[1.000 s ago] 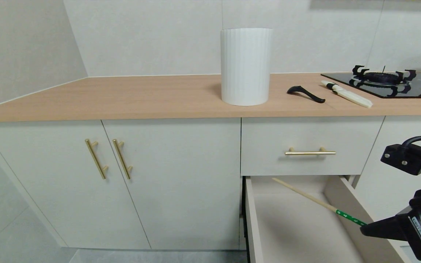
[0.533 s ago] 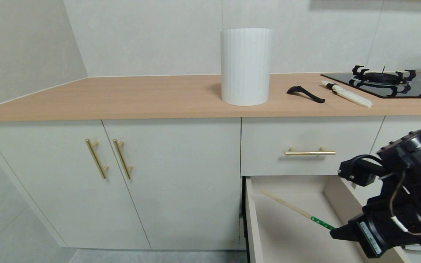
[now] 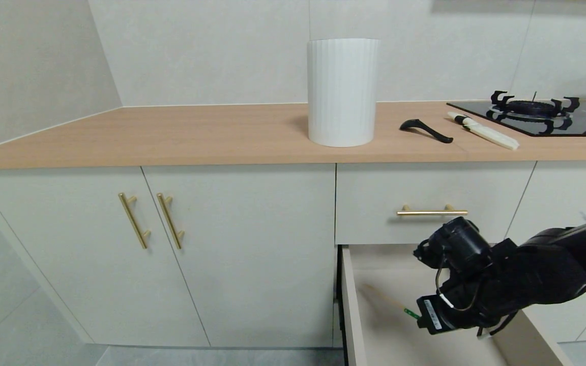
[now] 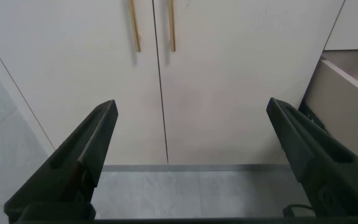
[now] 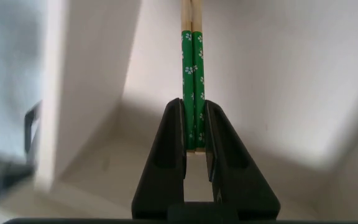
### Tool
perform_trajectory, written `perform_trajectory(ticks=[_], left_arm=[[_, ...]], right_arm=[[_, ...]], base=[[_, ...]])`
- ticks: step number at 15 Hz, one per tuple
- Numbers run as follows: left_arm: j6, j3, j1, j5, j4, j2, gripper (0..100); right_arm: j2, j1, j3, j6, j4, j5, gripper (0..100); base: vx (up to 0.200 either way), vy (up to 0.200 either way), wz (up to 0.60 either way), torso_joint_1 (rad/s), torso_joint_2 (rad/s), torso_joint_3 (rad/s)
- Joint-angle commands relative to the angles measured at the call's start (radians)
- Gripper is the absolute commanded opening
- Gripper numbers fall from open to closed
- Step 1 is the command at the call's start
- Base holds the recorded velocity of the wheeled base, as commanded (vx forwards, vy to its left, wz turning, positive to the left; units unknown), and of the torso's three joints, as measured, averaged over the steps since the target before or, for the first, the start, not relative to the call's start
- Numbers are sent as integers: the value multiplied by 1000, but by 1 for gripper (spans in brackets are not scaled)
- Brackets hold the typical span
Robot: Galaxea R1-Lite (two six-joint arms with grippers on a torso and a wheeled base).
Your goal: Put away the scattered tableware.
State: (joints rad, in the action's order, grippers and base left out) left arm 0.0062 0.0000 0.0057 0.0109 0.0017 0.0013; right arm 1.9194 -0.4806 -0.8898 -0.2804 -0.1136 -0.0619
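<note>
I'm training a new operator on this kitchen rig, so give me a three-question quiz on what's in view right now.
1. How many utensils lie on the countertop between the white canister and the stove?
2. True or false: the right gripper is open and empty.
3. The chopsticks extend into: A) the open drawer; B) the white canister; C) the stove.
Key: 1 two, a black-handled utensil and a white knife; 2 false, it is shut on the chopsticks; 3 A.
</note>
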Motion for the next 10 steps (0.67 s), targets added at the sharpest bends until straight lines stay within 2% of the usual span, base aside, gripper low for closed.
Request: perform_trajectory(ticks=[1, 3, 5, 10], left_arm=[[0, 0, 0, 0, 0, 0, 100], [0, 0, 0, 0, 0, 0, 100], [0, 0, 0, 0, 0, 0, 100], [1, 0, 0, 0, 0, 0, 100]], right_arm=[[162, 2, -3, -23, 57, 30, 0], [219, -1, -18, -68, 103, 33, 0], [291, -4, -47, -111, 115, 79, 0], [339, -38, -52, -117, 117, 111, 0]], base=[[0, 0, 0, 0, 0, 0], [0, 0, 0, 0, 0, 0], [0, 0, 0, 0, 0, 0], [0, 0, 0, 0, 0, 0]])
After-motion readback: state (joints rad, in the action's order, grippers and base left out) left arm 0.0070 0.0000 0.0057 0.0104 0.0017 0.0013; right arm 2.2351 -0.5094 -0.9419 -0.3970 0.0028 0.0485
